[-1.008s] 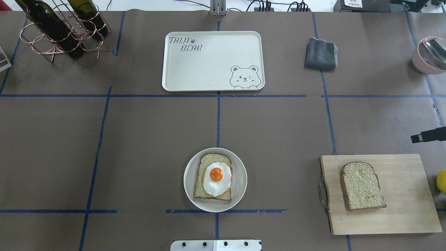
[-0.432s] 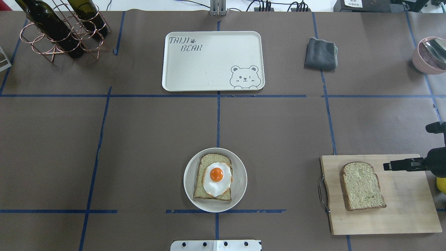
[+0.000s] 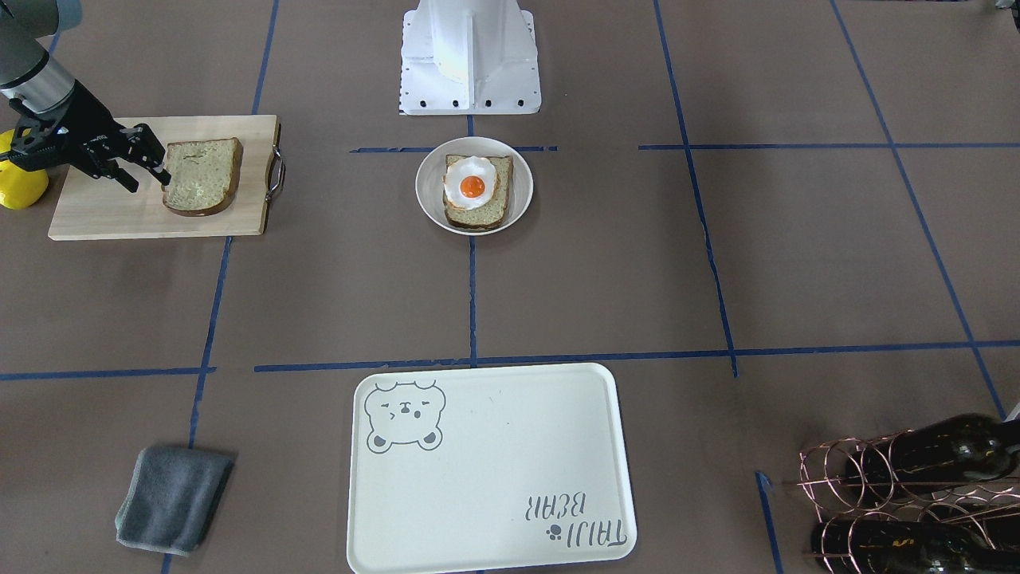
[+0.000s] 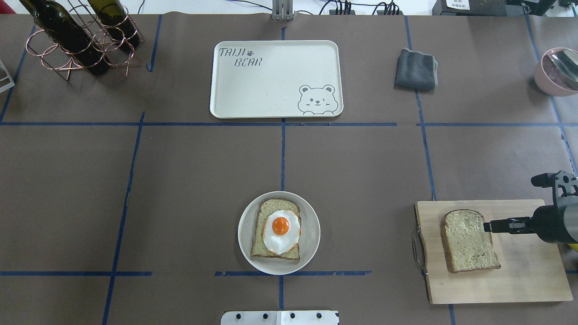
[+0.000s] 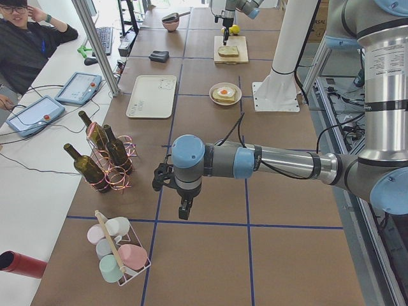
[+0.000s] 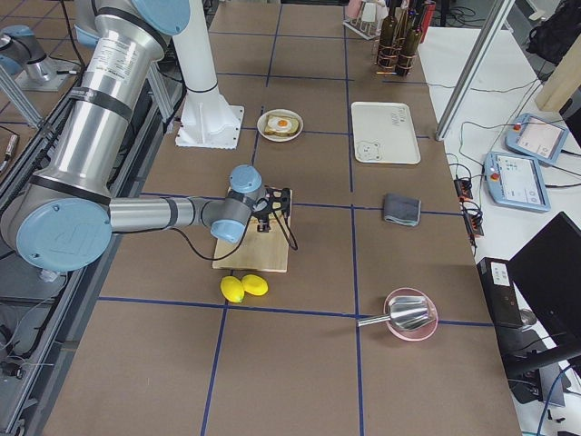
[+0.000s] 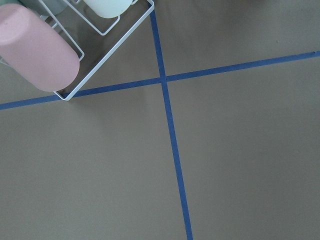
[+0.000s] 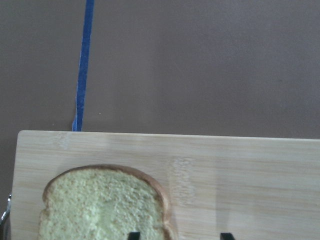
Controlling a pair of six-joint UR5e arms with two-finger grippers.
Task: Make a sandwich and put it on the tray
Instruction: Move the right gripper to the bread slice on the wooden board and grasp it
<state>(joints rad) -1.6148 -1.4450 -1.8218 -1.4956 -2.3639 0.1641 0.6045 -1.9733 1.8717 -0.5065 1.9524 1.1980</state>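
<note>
One bread slice with the fried egg [image 4: 281, 230] on top lies on a small white plate [image 4: 311, 234] at the near centre. The second bread slice [image 4: 469, 241] lies on a wooden cutting board [image 4: 528, 275] at the right. My right gripper [image 4: 492, 225] is partly open and closing, low over the board at that slice's right edge. In the right wrist view one fingertip [image 8: 133, 235] is over the slice's corner [image 8: 105, 205]. The cream tray [image 4: 271, 85] lies empty at the far centre. My left gripper [image 5: 183, 210] hangs far off to the left; I cannot tell whether it is open or shut.
A copper rack with wine bottles [image 4: 76, 36] stands far left. A grey cloth [image 4: 415, 68] lies right of the tray. A pink bowl [image 4: 557, 70] with a metal scoop sits far right. Two lemons [image 6: 243, 286] lie beside the board. A cup rack [image 5: 118, 252] stands near the left arm.
My right gripper has come in from the right edge, moved nearer and leftward over the cutting board, and now reaches the loose slice's edge. Nothing else moved.
</note>
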